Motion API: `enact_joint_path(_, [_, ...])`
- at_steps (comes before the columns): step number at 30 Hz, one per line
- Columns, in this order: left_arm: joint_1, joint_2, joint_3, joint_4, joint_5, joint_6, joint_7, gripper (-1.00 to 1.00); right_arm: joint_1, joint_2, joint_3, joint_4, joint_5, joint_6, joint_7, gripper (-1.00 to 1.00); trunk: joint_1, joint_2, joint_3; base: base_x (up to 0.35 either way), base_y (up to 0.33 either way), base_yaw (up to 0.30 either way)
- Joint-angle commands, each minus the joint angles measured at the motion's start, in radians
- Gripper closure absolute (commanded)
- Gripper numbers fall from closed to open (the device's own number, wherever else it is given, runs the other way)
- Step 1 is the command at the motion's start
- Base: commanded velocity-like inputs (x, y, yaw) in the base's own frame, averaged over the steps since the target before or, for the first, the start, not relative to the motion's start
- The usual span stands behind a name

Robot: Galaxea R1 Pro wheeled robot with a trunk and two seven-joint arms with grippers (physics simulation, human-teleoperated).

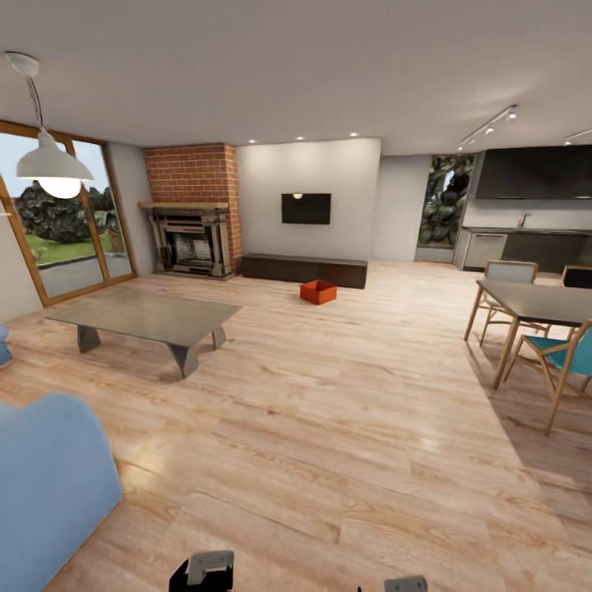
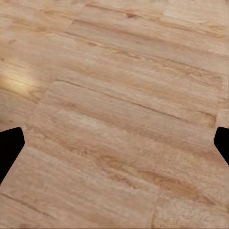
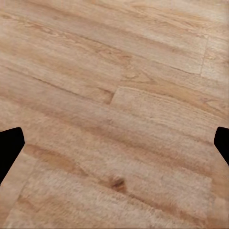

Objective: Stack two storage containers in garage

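Wood floor; container far ahead.

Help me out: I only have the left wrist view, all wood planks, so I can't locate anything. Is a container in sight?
Observer: Yes, one orange-red storage container sits on the wood floor, far ahead in the head view.
Operator: What is it next to?
Observer: It stands just in front of the long dark cabinet under the wall TV.
Operator: Any furniture near the route?
Observer: A low grey coffee table stands ahead on the left.
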Motion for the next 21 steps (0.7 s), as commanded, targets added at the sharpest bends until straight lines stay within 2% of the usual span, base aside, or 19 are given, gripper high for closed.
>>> enact_joint_path(1, [-0.001, 0.001, -0.009, 0.001, 0.01, -0.004, 0.006, -1.0, -0.001, 0.0, 0.007, 0.001, 0.005, -0.001, -0.01, -1.0, 0.001, -0.001, -0.001, 0.337, 0.0, -0.001])
enact_joint_path(7, [-0.001, 0.001, -0.009, 0.001, 0.01, -0.004, 0.006, -1.0, -0.001, 0.0, 0.008, 0.001, 0.005, -0.001, -0.01, -1.0, 0.001, -0.001, -0.001, 0.337, -0.035, 0.0])
enact_joint_path(21, [-0.001, 0.0, -0.009, 0.001, 0.01, -0.004, 0.006, -1.0, -0.001, 0.0, 0.008, 0.001, 0.005, -0.001, -0.01, -1.0, 0.001, -0.001, -0.001, 0.337, -0.135, 0.0])
